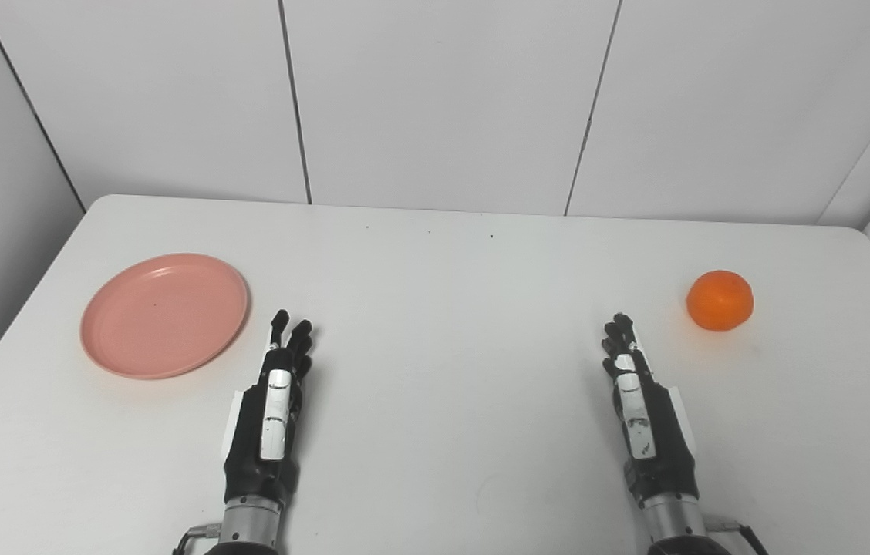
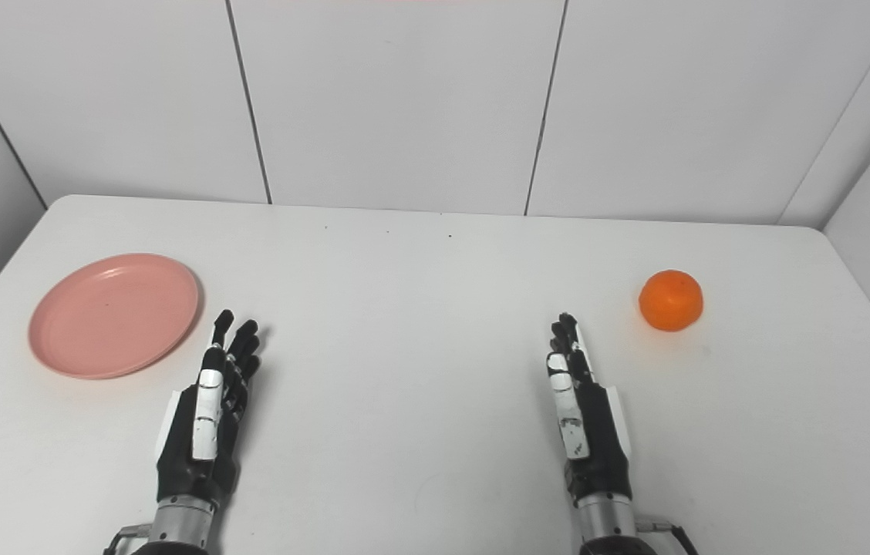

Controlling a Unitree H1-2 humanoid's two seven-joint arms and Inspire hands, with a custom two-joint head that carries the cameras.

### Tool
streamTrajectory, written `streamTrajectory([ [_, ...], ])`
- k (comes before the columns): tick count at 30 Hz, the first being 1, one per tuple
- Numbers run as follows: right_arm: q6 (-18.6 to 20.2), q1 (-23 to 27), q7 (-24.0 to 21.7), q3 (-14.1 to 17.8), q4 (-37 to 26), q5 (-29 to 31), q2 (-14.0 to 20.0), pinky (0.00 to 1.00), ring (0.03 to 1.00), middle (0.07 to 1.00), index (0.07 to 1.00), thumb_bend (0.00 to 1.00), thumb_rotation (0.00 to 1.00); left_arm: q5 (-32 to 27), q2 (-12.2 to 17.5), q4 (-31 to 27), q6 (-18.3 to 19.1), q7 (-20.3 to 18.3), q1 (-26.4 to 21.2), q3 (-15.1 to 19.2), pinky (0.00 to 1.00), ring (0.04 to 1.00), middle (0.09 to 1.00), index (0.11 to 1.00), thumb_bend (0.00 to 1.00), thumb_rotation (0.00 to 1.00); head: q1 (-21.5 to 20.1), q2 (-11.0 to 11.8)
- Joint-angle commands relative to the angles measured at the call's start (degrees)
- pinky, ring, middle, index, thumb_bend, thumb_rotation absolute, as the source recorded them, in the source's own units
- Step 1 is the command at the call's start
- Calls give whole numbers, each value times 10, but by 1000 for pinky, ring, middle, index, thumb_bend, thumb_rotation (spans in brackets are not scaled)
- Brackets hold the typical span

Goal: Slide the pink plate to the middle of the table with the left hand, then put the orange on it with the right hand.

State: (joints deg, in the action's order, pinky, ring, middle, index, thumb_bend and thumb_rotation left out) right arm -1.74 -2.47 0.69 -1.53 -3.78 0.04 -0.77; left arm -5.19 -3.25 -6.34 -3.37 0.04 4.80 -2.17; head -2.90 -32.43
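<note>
- The round, shallow pink plastic plate [image 1: 164, 315] lies flat on the left side of the white table [image 1: 450, 308], rim up, with nothing on it.
- The black-and-white left hand [image 1: 274, 412] sits near the table's front edge, just to the right of the plate and a little nearer the camera; its fingertips [image 1: 290, 333] come close to the plate's right rim but a strip of bare table shows between them.
- The left hand is released: its fingers are stretched forward, held close together and gripping nothing, pointing toward the far wall with a slight lean to the right.
- The round orange fruit [image 1: 719, 300] rests on the right side of the table, well apart from the plate, with the middle of the table between the two.
- The black-and-white right hand [image 1: 642, 412] lies to the left of the orange and nearer the camera; its fingertips [image 1: 620, 327] stop short of the fruit, with clear table between them.
- The right hand is also released, fingers extended forward and close together, holding nothing.
- Plate and orange are both round, so neither shows a long axis or a pointing direction; the orange's stem end cannot be made out.
- Both forearms run roughly parallel from the bottom edge toward the far wall.
</note>
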Motion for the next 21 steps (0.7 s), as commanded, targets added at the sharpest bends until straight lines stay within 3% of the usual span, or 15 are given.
streamTrajectory([
  [1, 31, -31, -8, 3, 21, 5, 7, 1000, 987, 975, 981, 698, 998, 0, -1, 36, -11, -3, 22, 2, 1000, 985, 963, 1000, 621, 965, 2, 0],
  [6, 41, -26, -23, 9, 24, 45, 9, 1000, 1000, 991, 999, 650, 1000, 11, -3, 35, -8, 5, 20, 2, 1000, 971, 948, 1000, 657, 956, 2, 0],
  [17, 36, -27, -23, 6, 22, 45, 12, 1000, 999, 988, 999, 630, 1000, 6, -5, 34, -6, 3, 21, 4, 1000, 976, 950, 1000, 640, 953, 1, -1],
  [21, 39, -27, -21, 6, 21, 45, 12, 1000, 996, 984, 998, 631, 1000, 6, -2, 40, -27, -2, 22, 2, 1000, 985, 959, 1000, 630, 976, 1, -1],
])
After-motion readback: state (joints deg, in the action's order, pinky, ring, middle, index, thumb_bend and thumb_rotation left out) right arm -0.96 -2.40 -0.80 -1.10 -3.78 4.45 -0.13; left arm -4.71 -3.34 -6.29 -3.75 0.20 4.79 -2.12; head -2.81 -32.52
